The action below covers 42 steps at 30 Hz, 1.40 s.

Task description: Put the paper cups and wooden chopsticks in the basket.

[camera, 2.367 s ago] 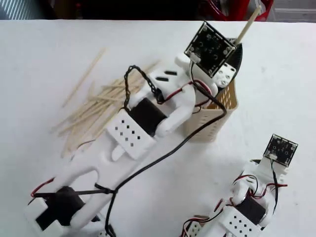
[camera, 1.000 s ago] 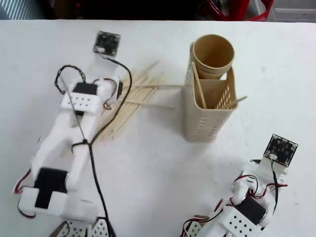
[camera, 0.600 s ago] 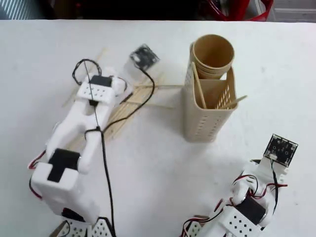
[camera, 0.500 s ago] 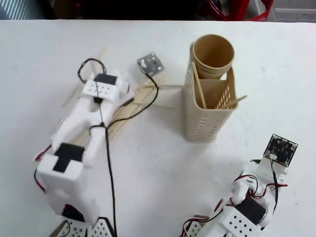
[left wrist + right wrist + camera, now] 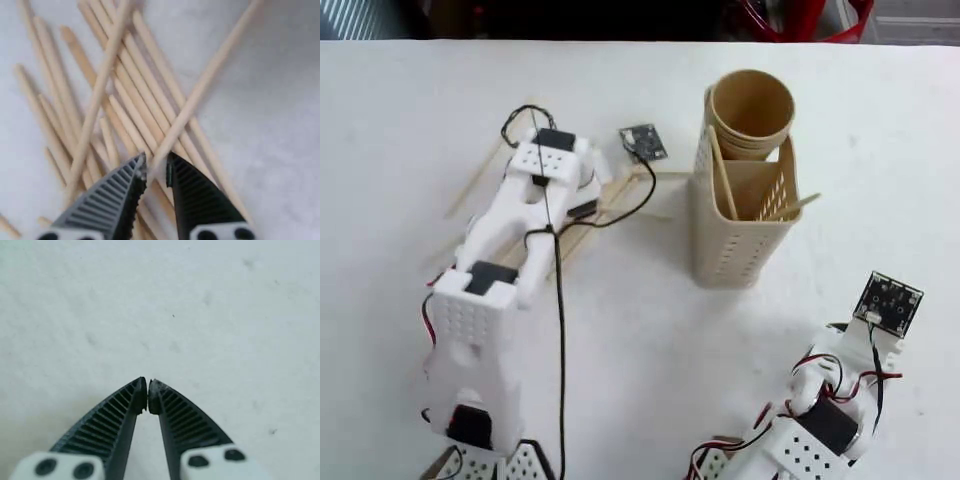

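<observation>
The left gripper (image 5: 156,167), its jaws only a slit apart, hovers over the wooden chopsticks (image 5: 135,100) to the left of the basket. The right gripper (image 5: 148,392) is pressed together near the front right corner. The paper cups (image 5: 750,105) sit in the basket (image 5: 740,250).

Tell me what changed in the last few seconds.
The left arm swung off the basket, letting go of a chopstick there, back to the chopstick pile, then crept along it toward the basket; the left gripper now sits low over the pile. The paper cups, basket and right gripper stayed put.
</observation>
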Tool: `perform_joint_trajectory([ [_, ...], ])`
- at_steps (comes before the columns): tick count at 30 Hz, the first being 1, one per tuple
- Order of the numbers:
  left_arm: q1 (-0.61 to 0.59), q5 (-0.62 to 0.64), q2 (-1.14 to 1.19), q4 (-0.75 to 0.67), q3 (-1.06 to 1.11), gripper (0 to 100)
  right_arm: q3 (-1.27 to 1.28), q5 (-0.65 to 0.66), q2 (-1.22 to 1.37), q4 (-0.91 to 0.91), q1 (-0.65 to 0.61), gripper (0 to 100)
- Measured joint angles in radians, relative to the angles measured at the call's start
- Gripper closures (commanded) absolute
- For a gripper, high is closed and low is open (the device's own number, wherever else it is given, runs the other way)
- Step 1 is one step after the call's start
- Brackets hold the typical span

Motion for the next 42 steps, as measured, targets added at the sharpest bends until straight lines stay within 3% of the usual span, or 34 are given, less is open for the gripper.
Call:
perform_joint_trajectory([
  [6, -0.002, -0.015, 0.068, 0.054, -0.078, 98, 0.0, 0.0, 0.0, 0.0, 0.0, 97.8],
  [13, 0.0, 0.002, 0.074, 0.074, -0.098, 98, 0.0, 0.0, 0.0, 0.0, 0.0, 97.8],
  [18, 0.002, 0.077, 0.074, 0.187, -0.183, 98, 0.0, 0.0, 0.0, 0.0, 0.0, 97.8],
  [23, 0.002, 0.226, 0.005, 0.342, -0.299, 98, 0.0, 0.0, 0.0, 0.0, 0.0, 97.8],
  [32, 0.021, 0.608, -0.226, 0.565, -0.542, 98, 0.0, 0.0, 0.0, 0.0, 0.0, 97.8],
  [42, 0.293, 0.789, -0.497, 0.572, -0.571, 98, 0.0, 0.0, 0.0, 0.0, 0.0, 97.8],
])
